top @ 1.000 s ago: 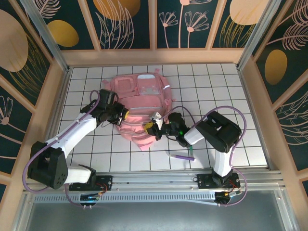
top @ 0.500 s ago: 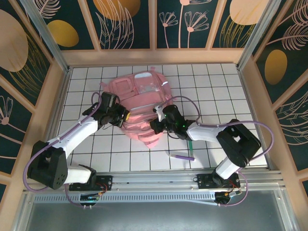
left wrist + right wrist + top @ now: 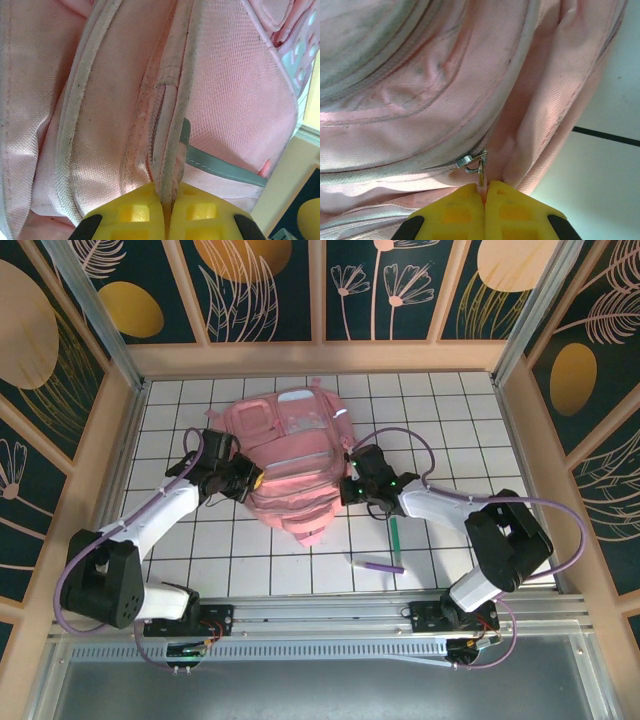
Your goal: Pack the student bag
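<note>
Left fingers [image 3: 135,217] pinching student bag [image 3: 290,455] seam | right fingers [image 3: 512,210] pinching zip pull [image 3: 480,167] — metal clear from wrist | from above, long axis near–far, loop end nearest

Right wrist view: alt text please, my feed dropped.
The right gripper is shut on the metal zipper pull of the pink student bag, seen close up. White table with a black grid line lies at right.

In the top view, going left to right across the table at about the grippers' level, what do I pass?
left gripper → student bag → right gripper → green pen. The purple pen is left out, since it overlaps the green pen sideways.
</note>
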